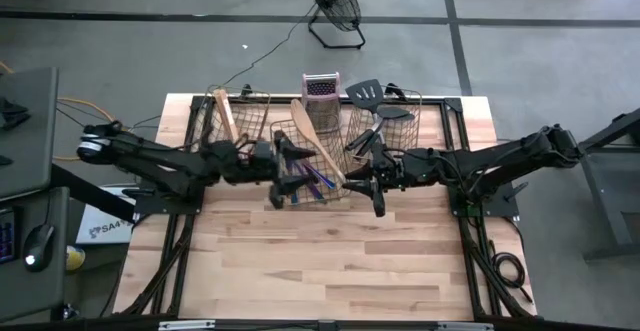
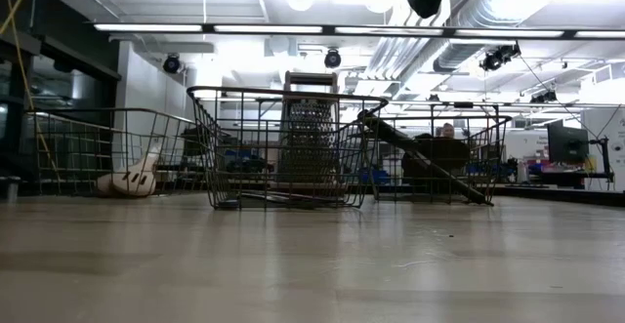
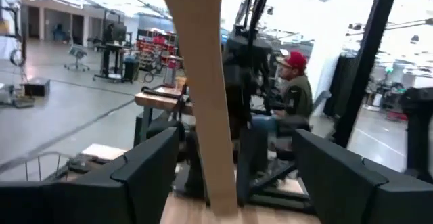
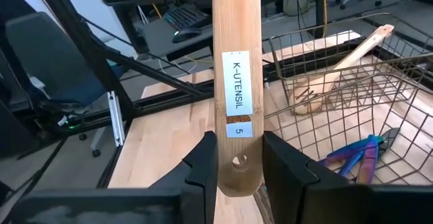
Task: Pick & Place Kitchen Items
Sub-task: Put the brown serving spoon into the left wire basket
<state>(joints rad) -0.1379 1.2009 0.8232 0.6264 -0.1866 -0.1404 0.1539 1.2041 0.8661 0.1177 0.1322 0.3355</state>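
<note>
Right gripper [image 4: 237, 163] pinching wooden spatula [image 4: 237, 82] handle end between fingers [image 4: 203, 163]. Left gripper [image 3: 230, 176] fingers [image 3: 145, 166] spread wide either side of spatula blade, not touching.

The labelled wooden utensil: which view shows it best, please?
The right wrist view: the utensil fills it, label readable, right gripper shut on it. The high view shows it small; the left wrist view its plain side.

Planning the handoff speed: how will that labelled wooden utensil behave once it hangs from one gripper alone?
The wooden utensil looks rigid, so it shouldn't flex. The right gripper pinches only its handle end, so it may pivot. The smooth wood could slip.
</note>
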